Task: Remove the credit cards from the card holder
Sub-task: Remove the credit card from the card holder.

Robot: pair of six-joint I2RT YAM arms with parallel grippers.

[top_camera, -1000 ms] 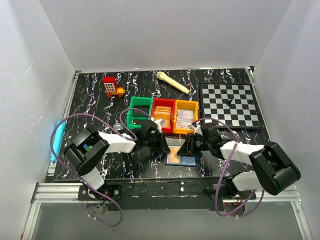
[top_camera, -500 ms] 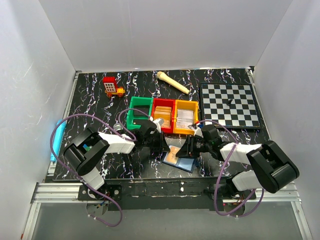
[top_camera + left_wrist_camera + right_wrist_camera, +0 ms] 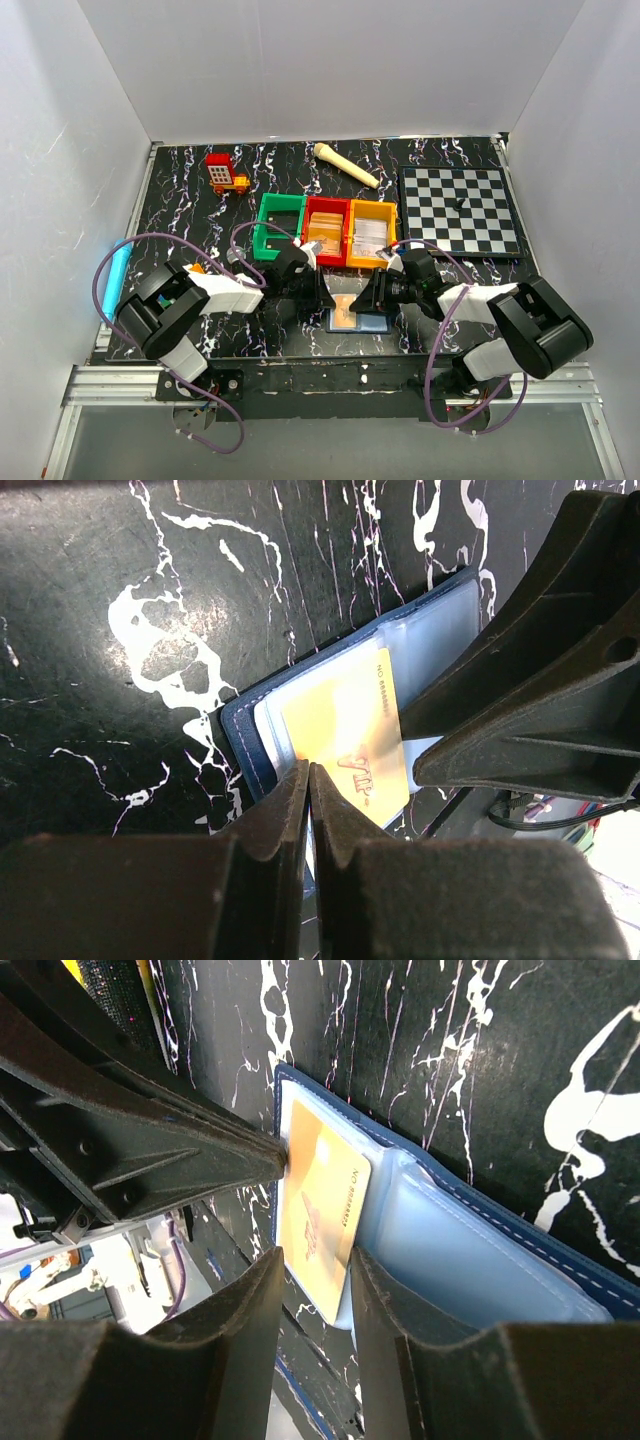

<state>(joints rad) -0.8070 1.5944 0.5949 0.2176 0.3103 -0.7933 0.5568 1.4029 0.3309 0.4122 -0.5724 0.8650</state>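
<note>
The card holder (image 3: 374,322) lies open and flat on the desk (image 3: 200,210), at the near edge and just on our side of the orange bin (image 3: 372,232). It sits between the two arms. A yellow-orange card (image 3: 345,730) sits in its left half, partly out of the clear pocket.

The left gripper (image 3: 308,768) has its jaws together, with the tips at the card's near-left edge. We cannot tell whether that edge is pinched between them or only touched. The right gripper (image 3: 318,1260) comes in from the opposite side with its jaws a little apart. The card's end shows in the gap, though we cannot tell whether either jaw touches it.

The next move turns on the card's long axis. In both wrist views it appears to run roughly across the line from one gripper to the other. We judge the right arm better placed to draw the card out across that axis. The left tips, at the holder's edge, could keep the holder from sliding.
</note>
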